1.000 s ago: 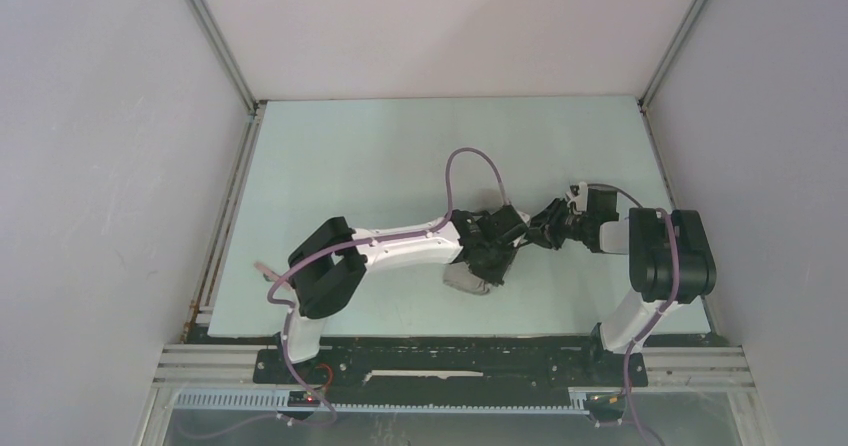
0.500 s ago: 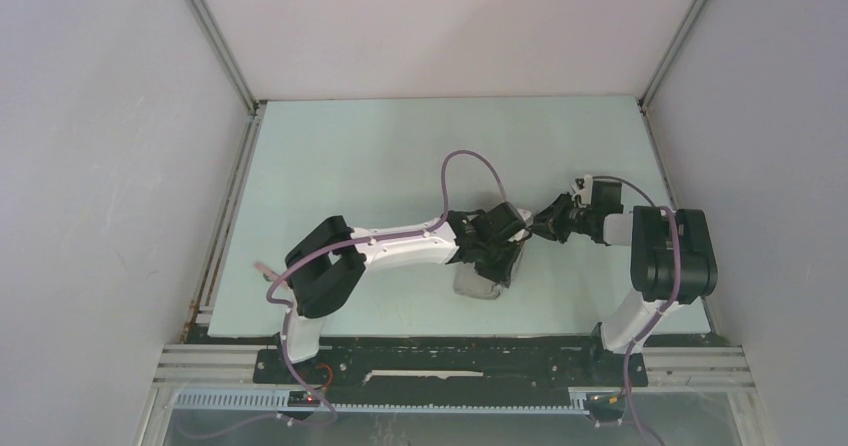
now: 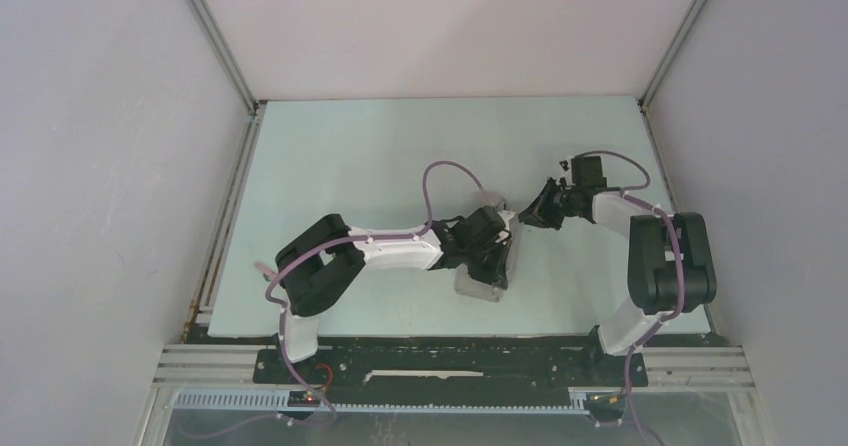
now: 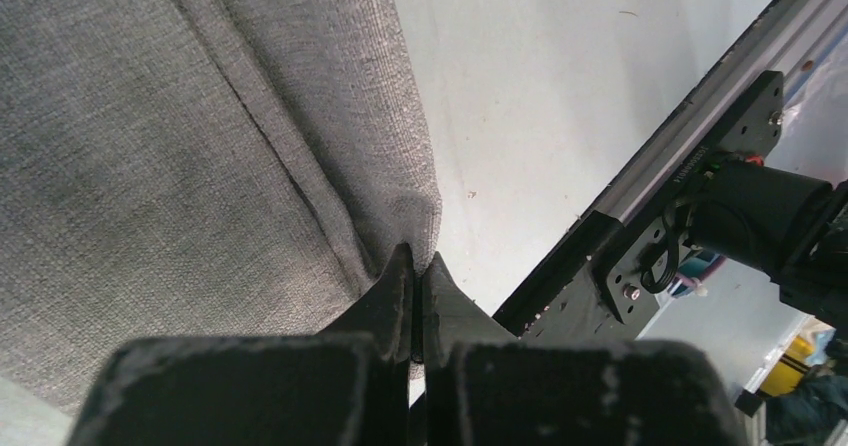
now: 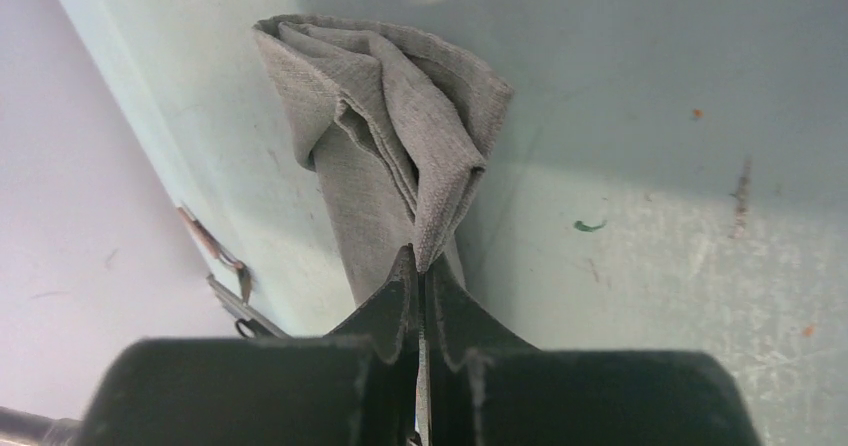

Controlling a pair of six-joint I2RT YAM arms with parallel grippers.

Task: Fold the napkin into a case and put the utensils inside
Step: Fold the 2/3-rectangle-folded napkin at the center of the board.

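Note:
The light-grey napkin [image 3: 482,282] lies bunched near the table's front middle, mostly under my left arm. In the left wrist view it [image 4: 180,136] fills the left side with a fold crease, and my left gripper [image 4: 419,263] is shut on its edge. In the right wrist view the napkin [image 5: 400,116] stands up in layered folds, and my right gripper [image 5: 420,263] is shut on its near tip. In the top view the left gripper [image 3: 497,256] and right gripper [image 3: 527,216] sit close together over the cloth. The utensils [image 3: 263,266], with pinkish handles, lie at the table's left edge and also show in the right wrist view [image 5: 212,242].
The pale green table [image 3: 380,156] is walled on three sides by white panels. A black rail with brackets [image 4: 660,216] runs along the near edge, close to the napkin. Small stains [image 5: 590,226] mark the table by the cloth.
My right gripper has barely moved, holding the napkin tip. My left gripper has barely moved, still on the cloth.

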